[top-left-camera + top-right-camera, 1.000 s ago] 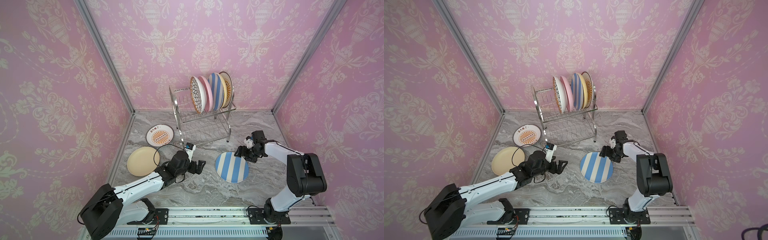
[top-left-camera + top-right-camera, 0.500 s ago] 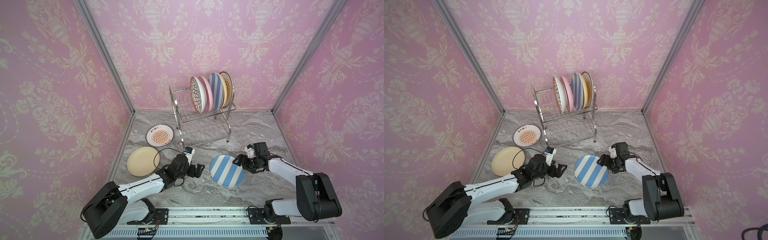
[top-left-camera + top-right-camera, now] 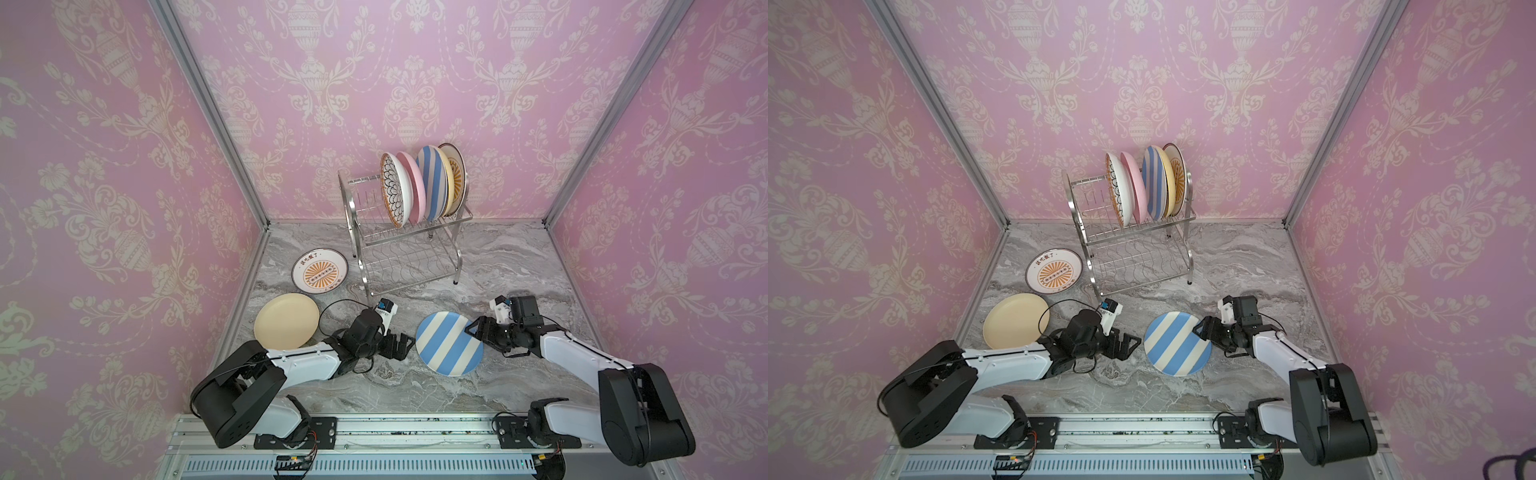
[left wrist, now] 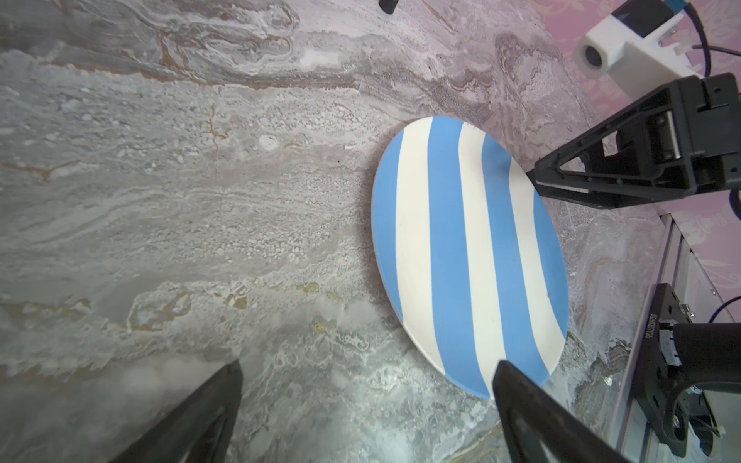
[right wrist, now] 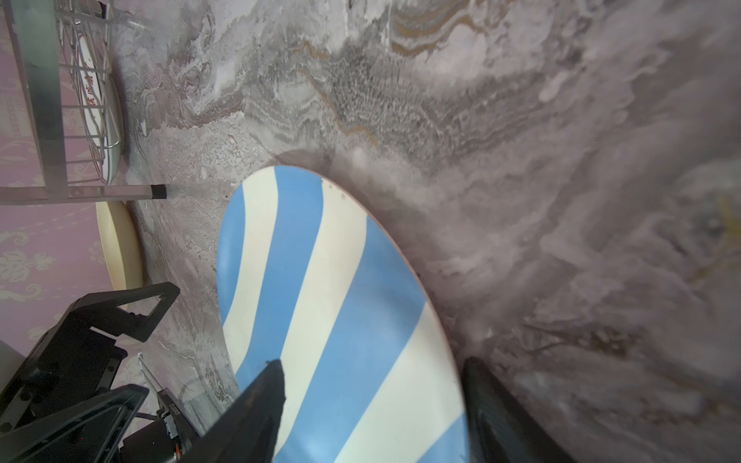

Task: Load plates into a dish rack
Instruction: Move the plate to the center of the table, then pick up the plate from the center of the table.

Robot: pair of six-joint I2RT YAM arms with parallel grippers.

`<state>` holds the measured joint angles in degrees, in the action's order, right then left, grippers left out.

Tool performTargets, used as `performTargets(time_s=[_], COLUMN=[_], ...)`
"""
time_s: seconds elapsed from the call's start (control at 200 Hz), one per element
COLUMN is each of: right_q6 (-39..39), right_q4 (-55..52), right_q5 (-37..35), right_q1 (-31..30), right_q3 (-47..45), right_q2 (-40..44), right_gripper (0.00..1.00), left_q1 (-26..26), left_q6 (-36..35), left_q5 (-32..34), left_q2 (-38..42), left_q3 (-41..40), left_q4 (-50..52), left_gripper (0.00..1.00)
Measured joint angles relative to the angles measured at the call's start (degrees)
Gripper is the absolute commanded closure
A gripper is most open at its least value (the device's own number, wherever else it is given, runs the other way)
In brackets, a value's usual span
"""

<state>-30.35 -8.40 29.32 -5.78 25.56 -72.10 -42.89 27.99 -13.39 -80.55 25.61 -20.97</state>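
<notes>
A blue-white striped plate [image 3: 449, 348] [image 3: 1177, 344] lies on the marble table, in front of the dish rack [image 3: 407, 253] [image 3: 1133, 249]. My right gripper [image 3: 471, 332] [image 5: 373, 362] is open at its right rim, one finger over the striped face [image 5: 328, 280] and the other past the edge. Left of the plate, my left gripper [image 3: 404, 347] [image 4: 367, 362] is open and holds nothing, with one fingertip [image 4: 513, 385] at the plate's rim. The rack's upper shelf holds several plates on edge. An orange sunburst plate [image 3: 320, 271] and a cream plate [image 3: 286, 321] lie flat at the left.
The rack's lower wavy shelf [image 3: 409, 266] holds nothing, and its front leg [image 3: 371, 303] stands close behind my left wrist. Pink walls close in the table on three sides. A metal rail [image 3: 374, 432] runs along the front edge.
My right gripper came forward and left onto the striped plate's rim, and the plate slid a little left and toward the front. The left gripper shifted slightly toward the plate.
</notes>
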Motion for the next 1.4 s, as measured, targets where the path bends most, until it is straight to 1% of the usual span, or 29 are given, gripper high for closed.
performTargets(time_s=[0.135, 0.29, 0.555, 0.806, 1.021, 1.276, 1.351, 1.401], right_q6=[-0.81, -1.42, -1.46, -2.95, -5.16, -9.92, -11.3, -12.11], right_q4=[1.05, 2.05, 2.6, 4.61, 6.99, 14.84, 17.53, 18.69], right_q5=[0.79, 1.07, 1.92, 2.95, 4.22, 6.67, 7.58, 7.93], right_q1=[0.0, 0.0, -0.74, -2.14, -4.11, -5.22, -5.88, -6.27], right_q3=[-1.49, -2.23, -2.47, -2.69, -3.17, -6.27, -6.88, -7.13], right_q2=[1.18, 1.49, 1.38, -0.48, -1.53, -2.86, -3.76, -4.22], right_gripper=[0.29, 0.29, 0.31, 0.38, 0.46, 0.54, 0.59, 0.59], left_q1=[-0.04, -0.11, -0.11, -0.15, -0.52, -0.52, -0.55, -0.55], left_q6=[-0.02, -0.09, -1.6, -1.99, -1.99, -1.97, -1.97, -1.97], left_q5=[-1.57, -1.79, -2.89, -5.03, -6.38, -7.21, -7.32, -7.39], left_q2=[-0.68, -1.73, -6.8, -10.67, -11.39, -11.98, -12.33, -12.57], left_q3=[0.0, 0.0, 2.71, 5.11, 5.55, 5.57, 5.86, 6.05], left_q4=[0.02, -0.09, -1.99, -4.7, -5.18, -6.21, -6.43, -6.56], left_gripper=[0.01, 0.01, 0.01, 0.01, 0.01, 0.01, 0.01, 0.01])
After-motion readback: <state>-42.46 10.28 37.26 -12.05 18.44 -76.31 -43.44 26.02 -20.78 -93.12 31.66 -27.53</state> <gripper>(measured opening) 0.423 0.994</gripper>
